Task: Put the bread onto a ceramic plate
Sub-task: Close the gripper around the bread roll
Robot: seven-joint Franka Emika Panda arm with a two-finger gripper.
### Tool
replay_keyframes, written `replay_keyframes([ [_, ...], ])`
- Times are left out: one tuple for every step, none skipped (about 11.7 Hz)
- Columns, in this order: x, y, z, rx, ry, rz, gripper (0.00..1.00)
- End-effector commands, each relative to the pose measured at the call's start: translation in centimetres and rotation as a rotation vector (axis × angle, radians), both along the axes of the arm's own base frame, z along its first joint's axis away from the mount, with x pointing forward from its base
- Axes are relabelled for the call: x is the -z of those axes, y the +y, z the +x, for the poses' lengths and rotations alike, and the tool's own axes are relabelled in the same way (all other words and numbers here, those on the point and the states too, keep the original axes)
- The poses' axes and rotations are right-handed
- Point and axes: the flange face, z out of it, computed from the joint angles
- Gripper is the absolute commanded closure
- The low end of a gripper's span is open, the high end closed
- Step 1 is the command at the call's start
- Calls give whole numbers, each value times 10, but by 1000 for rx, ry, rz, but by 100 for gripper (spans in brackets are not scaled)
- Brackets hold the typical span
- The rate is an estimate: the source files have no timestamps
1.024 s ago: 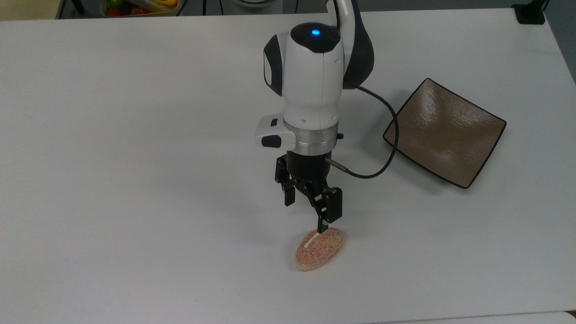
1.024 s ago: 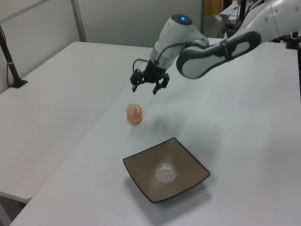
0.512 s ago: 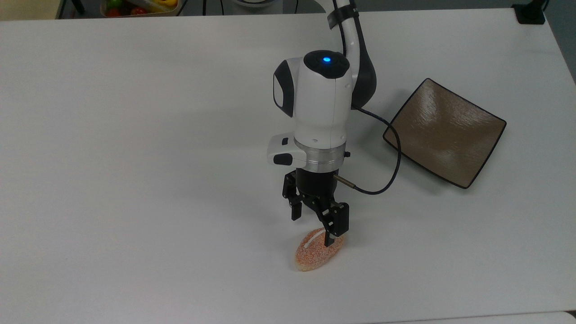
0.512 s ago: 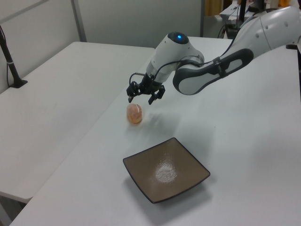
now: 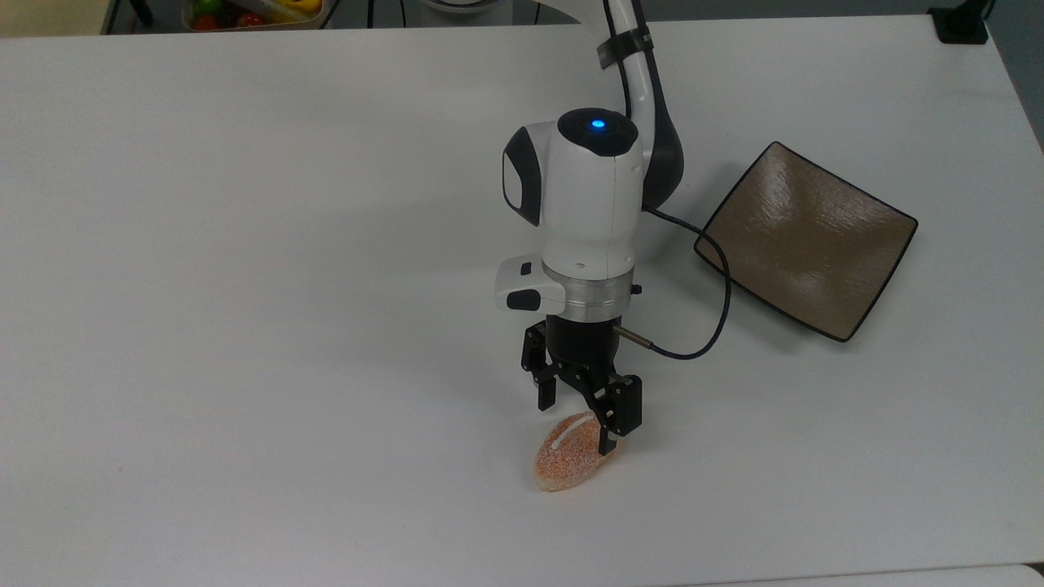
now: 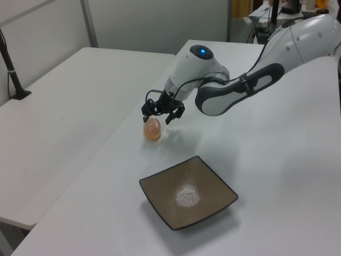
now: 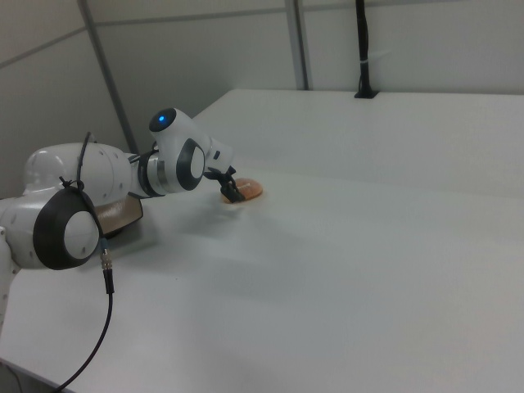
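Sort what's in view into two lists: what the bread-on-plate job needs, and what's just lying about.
Needed for the job:
- bread, on the table
- ceramic plate, bare
- gripper, jaws open over the bread

Just lying about:
- container of colourful items, beyond the table's far edge
- black post

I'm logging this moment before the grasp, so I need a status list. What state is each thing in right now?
bread: lying on the white table, not lifted, not on the plate.
ceramic plate: empty, flat on the table, apart from the bread.
gripper: open, lowered over the bread, one of its fingers at the bread's side, nothing held.
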Motion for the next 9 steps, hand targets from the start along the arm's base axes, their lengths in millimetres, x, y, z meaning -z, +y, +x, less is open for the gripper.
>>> replay_keyframes([
  [10,9,2,-9,-42,-17,0],
  [10,11,2,-13,-47,-16,0],
  [10,12,1,-16,-50,-16,2],
  [16,11,2,-15,-46,-19,8],
  [27,11,3,-20,-46,-26,32],
  [29,12,5,-32,-54,-43,47],
  [28,13,4,-42,-59,-56,53],
  [29,14,4,-45,-58,-59,57],
  [27,14,4,-46,-59,-59,58],
])
